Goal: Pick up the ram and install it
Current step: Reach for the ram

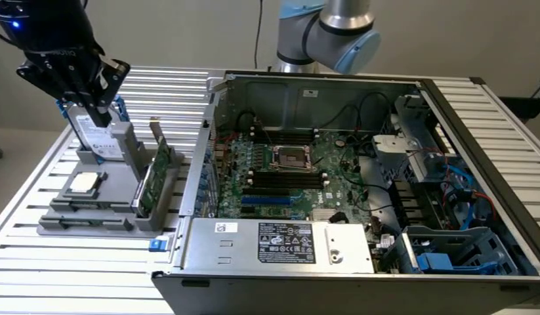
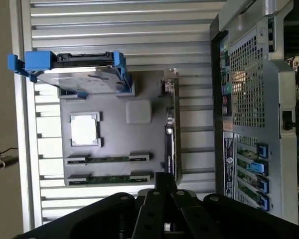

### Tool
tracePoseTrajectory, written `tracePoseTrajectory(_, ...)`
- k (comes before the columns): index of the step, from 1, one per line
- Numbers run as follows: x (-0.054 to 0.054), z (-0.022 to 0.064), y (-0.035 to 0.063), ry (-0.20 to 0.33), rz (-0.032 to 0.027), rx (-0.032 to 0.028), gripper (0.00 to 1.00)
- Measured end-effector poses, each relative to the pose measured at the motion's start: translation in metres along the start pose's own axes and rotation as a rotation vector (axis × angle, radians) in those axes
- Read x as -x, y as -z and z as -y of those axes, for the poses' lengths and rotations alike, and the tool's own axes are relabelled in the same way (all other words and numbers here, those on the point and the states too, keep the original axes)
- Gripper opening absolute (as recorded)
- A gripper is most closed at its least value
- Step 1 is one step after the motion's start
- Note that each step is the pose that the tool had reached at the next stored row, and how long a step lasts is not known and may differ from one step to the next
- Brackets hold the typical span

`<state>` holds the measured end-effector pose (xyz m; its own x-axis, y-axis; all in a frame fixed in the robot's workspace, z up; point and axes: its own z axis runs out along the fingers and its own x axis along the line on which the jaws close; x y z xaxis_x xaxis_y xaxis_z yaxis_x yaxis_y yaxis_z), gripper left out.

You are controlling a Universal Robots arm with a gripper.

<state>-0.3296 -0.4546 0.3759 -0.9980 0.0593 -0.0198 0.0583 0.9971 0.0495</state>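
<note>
Gripper (image 1: 101,119) hovers above grey holder (image 2: 114,144), over its ram slot end; fingers (image 2: 157,191) pressed together, gripping nothing. Ram (image 2: 108,178) sits in holder's slot farthest from hard drive, second stick (image 2: 108,158) in next slot, beside processor chip (image 2: 84,130). Both sticks seated, untouched by gripper. Expansion card (image 2: 172,134) stands on edge along holder's side nearest open computer case (image 1: 479,131).

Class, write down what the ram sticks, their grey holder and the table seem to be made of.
Ram sticks: thin, matt green boards, likely fibreglass circuit laminate. Holder: uniform matt grey, probably plastic. Table: ribbed silvery slats with a soft sheen, likely aluminium.
</note>
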Motion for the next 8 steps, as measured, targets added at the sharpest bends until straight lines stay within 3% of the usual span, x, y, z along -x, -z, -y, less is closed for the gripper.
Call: tracePoseTrajectory(8,-0.025,0.0085,-0.0059,0.001,-0.0002,-0.0001,0.11)
